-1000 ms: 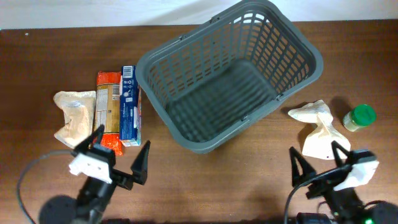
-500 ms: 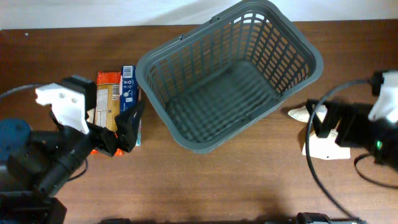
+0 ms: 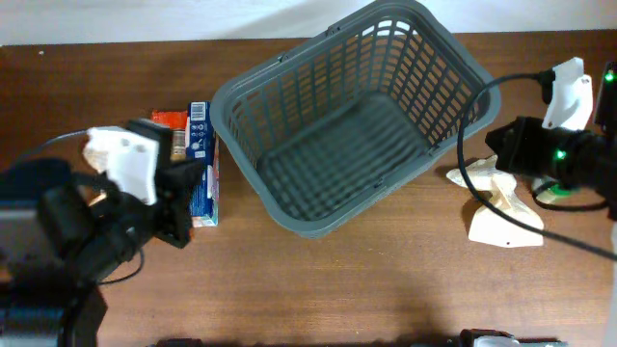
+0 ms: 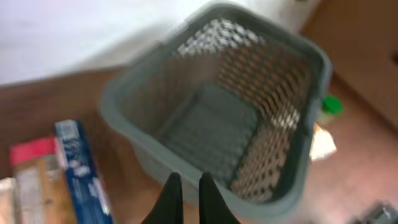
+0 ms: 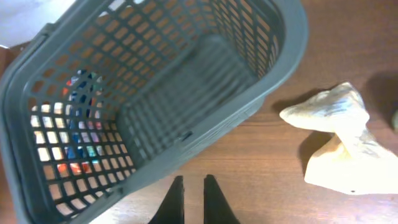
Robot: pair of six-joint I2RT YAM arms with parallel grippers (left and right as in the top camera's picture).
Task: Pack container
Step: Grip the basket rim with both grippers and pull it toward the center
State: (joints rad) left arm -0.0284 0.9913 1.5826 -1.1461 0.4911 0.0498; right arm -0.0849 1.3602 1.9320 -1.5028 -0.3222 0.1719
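While its two dark fingers stand almost together, a thin slit between them and nothing held, the left gripper (image 4: 186, 200) rises from the bottom edge of its wrist view and aims toward twelve o'clock, at the container (image 4: 211, 124). Seen from overhead, the left arm (image 3: 96, 226) is held high over the table (image 3: 337, 289) at the container's eight o'clock, its white wrist block raised and its dark front end reaching toward three o'clock. Just past that end a blue box (image 3: 200, 159) lies lengthwise beside the container's left wall. A red-topped packet (image 3: 166, 120) shows at the box's ten o'clock, largely hidden under the arm.

The right gripper (image 5: 193, 200) is likewise drawn nearly closed and empty. Its fingers stand a narrow gap apart at six o'clock in its wrist view, over bare wood just short of the container's near rim. Overhead, the right arm (image 3: 554, 154) stretches in from the right edge at the container's three o'clock, its black cable looping over the table. A crumpled beige bag (image 5: 339, 140) lies at the gripper's six o'clock, near the container but apart from it. A green-lidded jar (image 3: 557, 190) peeks out beneath the arm, at the bag's two o'clock.

The container, dark grey with slotted sides, sits upright at the table's middle toward twelve o'clock, askew to the table edges.
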